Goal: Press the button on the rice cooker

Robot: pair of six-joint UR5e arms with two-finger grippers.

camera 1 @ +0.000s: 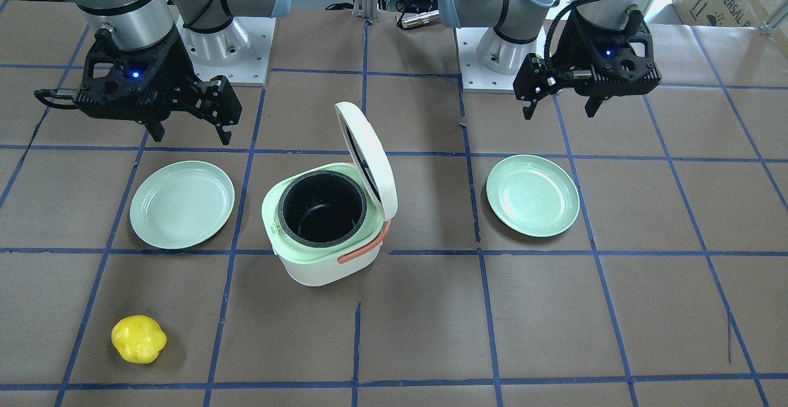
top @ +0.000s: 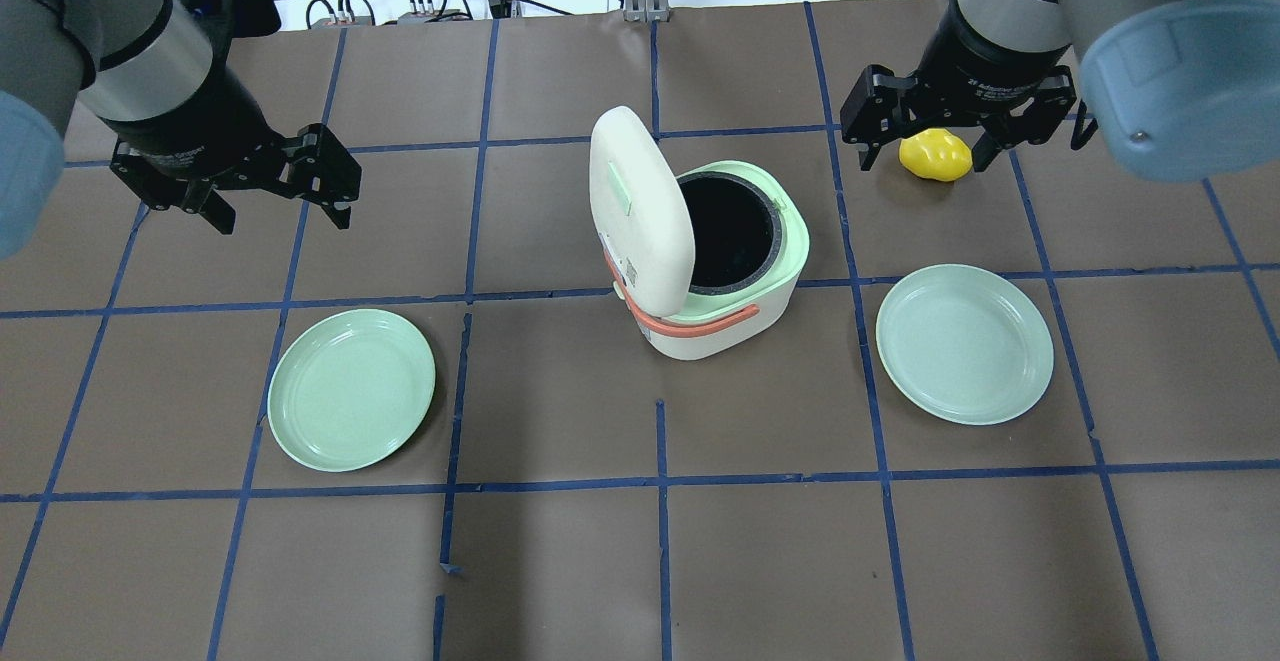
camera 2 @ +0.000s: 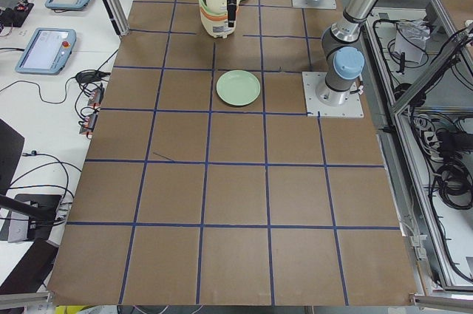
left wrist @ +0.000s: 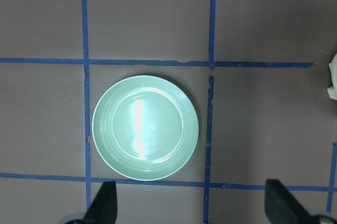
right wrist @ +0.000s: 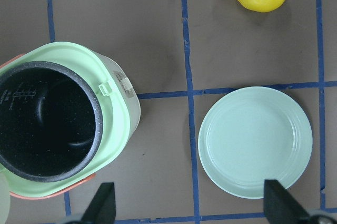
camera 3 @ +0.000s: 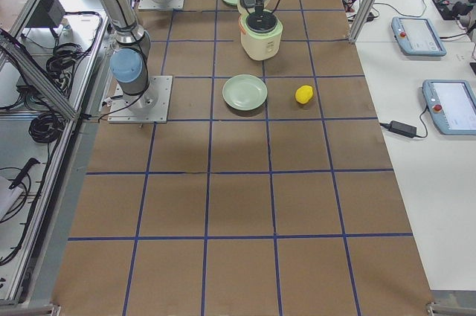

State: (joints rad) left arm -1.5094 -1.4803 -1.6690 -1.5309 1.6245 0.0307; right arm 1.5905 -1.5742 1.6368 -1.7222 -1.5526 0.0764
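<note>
the table (top: 660, 561), brown paper gridded with blue tape, gives you fixed squares to place things in. the rice cooker (top: 722, 329) sits near its middle, between the 2 arms, so either can reach it. its lid (top: 640, 206) stands swung up on the hinge and the dark inner pot is bare. from that i'd judge the release has already been pressed.

1 green plate (top: 352, 389) lies on the robot's left and 1 green plate (top: 965, 343) on its right, both empty and well apart from the cooker.

the left gripper (camera 1: 560, 110) and the right gripper (camera 1: 191, 135) both hang above the table with fingers spread wide and nothing in them, clear of the cooker.

a yellow lumpy object (camera 1: 139, 339) lies on the far right, unused.

the small tab (right wrist: 125, 85) on the cooker's front rim looks like the button; nothing touches it.
</note>
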